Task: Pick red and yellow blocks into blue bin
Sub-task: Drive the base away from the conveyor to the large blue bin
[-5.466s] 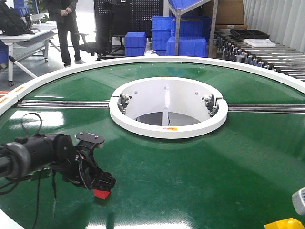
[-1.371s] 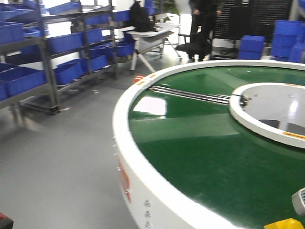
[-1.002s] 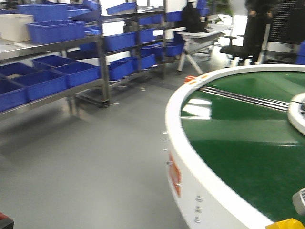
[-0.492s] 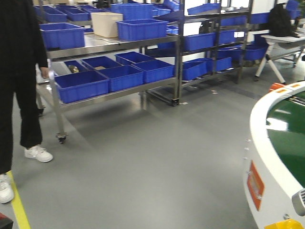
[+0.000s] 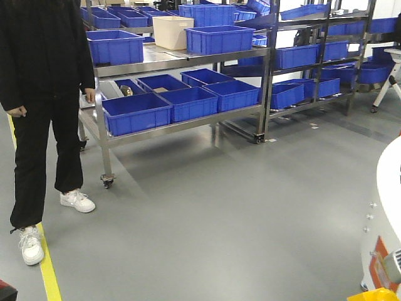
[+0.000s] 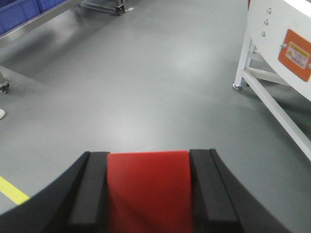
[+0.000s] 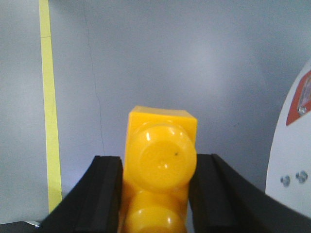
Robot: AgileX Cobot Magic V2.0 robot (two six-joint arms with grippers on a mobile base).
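View has swung to shelf cart [image 5: 182, 64] at 12 o'clock. Left gripper [image 6: 148, 158] pinches red cube [image 6: 148, 194]; right gripper [image 7: 156, 165] pinches two-stud yellow brick [image 7: 163, 141].

No text is legible; the orange label [image 6: 294, 54] on the white table side [image 6: 272, 19] is blurred.

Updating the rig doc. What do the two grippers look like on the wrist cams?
Alike. The left gripper has matte black fingers: blocky, flat inner faces, a stepped ridge outside, flaring toward the base. The right gripper has the same matte black, flat-faced fingers. No cables or markings visible; the arms don't show in the wrist views.
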